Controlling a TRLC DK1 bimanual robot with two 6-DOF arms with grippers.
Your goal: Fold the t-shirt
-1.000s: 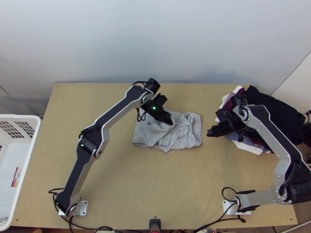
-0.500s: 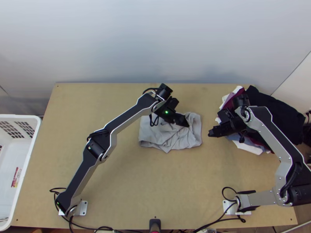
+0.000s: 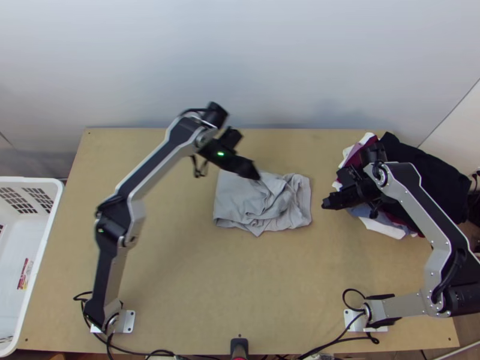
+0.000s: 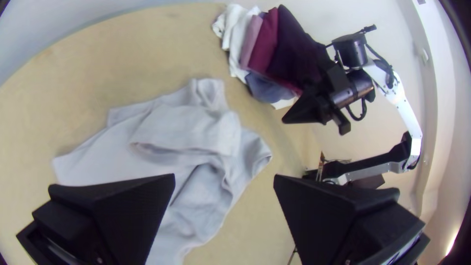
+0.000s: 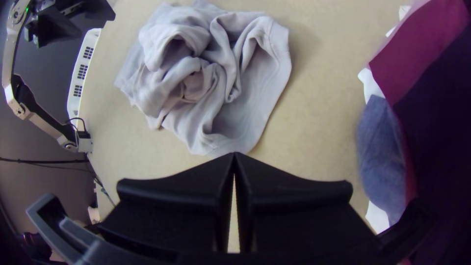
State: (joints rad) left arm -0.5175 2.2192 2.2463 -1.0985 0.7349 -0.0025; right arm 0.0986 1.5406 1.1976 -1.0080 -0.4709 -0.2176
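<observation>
My left pincer is wide open, with nothing held between its two broad black fingers. In the top view it reaches in from the upper left, its tips over the far part of the grey t-shirt. In my left wrist view, the fingers stand well apart, with cloth and bare tabletop showing through the space between them.

My right pincer is closed, its two black fingers meeting at the tips with nothing pinched there. Only a thin slit of tabletop shows lower down, in my right wrist view. It points across the table toward the t-shirt, near its edge but apart from it.

The light grey t-shirt lies on the table, a little beyond the middle, between my two pincers. It is gathered into a compact, uneven bundle. The side toward my left base is flatter and smoother; the side toward my right pincer is bunched, with deep creases, a loose roll of fabric and a curved, stitched edge curling around the outside.

To the right, under and beside my right arm, sits a heap of clothes in black, dark red, pink, blue and white. At the far left stands a white plastic basket with slotted sides.
</observation>
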